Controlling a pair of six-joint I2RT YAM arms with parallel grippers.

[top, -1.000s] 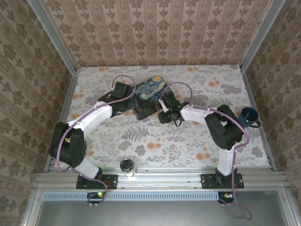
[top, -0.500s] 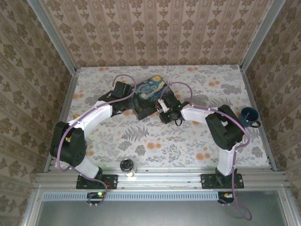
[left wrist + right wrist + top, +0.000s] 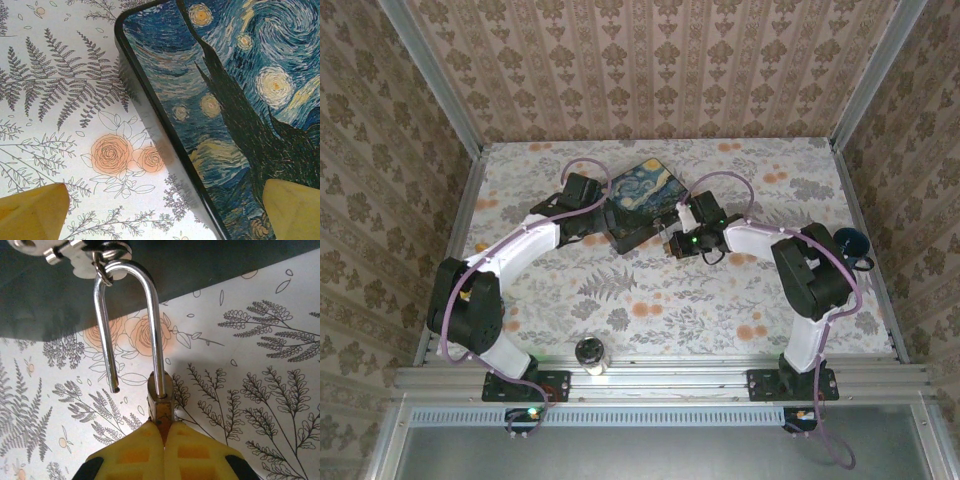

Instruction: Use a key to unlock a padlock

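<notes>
In the right wrist view, the small brass padlock (image 3: 161,399) hangs by its silvery U-shackle (image 3: 129,300) from the clasp ring (image 3: 102,262) of the dark-blue starry-night tin box (image 3: 642,198). One shackle leg stands free of the body. My right gripper (image 3: 164,432) is shut on the padlock's body, just off the box's near side (image 3: 672,243). The key is hidden. My left gripper (image 3: 165,212) is open and straddles the box's left edge (image 3: 165,135), one yellow fingertip (image 3: 35,212) over the tablecloth, the other over the lid.
A dark-blue cup (image 3: 847,243) stands at the table's right edge. A small lidded jar (image 3: 590,353) sits at the near edge between the arm bases. Metal rails and patterned walls enclose the floral table (image 3: 720,300).
The right gripper's jaws have closed onto the padlock, and its wrist has shifted a little to the right. The left arm and the box have stayed put.
</notes>
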